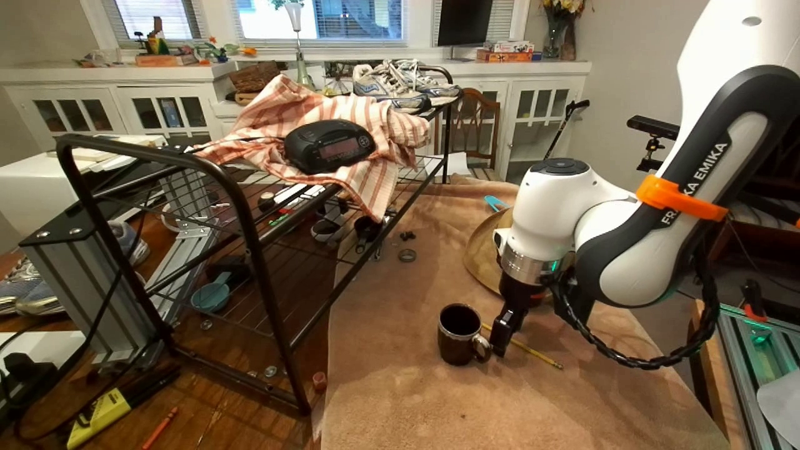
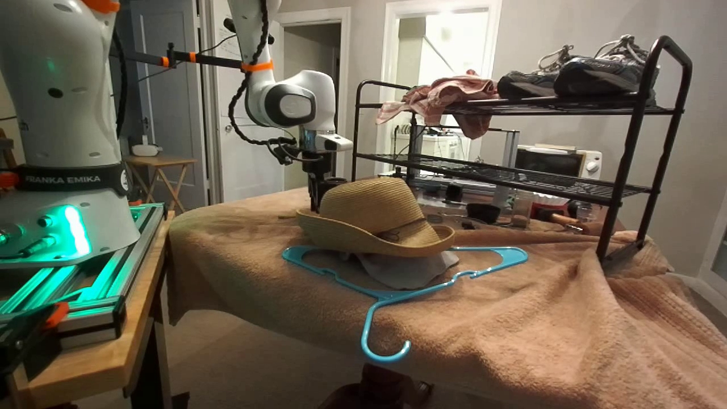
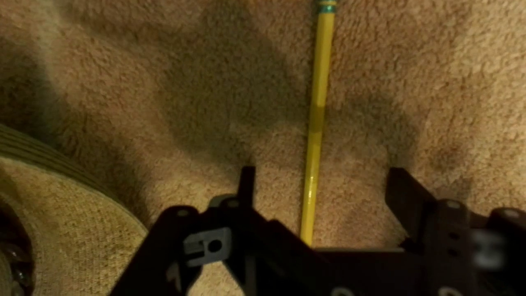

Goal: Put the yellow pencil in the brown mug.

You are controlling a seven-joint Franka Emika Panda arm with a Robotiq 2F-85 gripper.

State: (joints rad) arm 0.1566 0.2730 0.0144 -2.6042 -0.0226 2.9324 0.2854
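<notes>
The yellow pencil (image 3: 319, 82) lies flat on the tan blanket and runs between the fingers of my gripper (image 3: 321, 169) in the wrist view. The fingers are spread wide, one on each side of it, and do not touch it. The pencil's lower end is hidden behind the gripper body. The pencil (image 1: 539, 355) also shows in an exterior view, partly behind a finger. The brown mug (image 1: 458, 344) stands upright there, its handle towards the gripper finger and close beside it. The mug is outside the wrist view.
A tan straw hat (image 1: 480, 253) lies close behind the gripper and also shows in the wrist view (image 3: 78, 234). A blue hanger (image 2: 392, 295) lies beside the hat. A dark metal rack (image 1: 267, 294) stands beside the blanket. A grey ring (image 1: 407, 255) lies on the blanket.
</notes>
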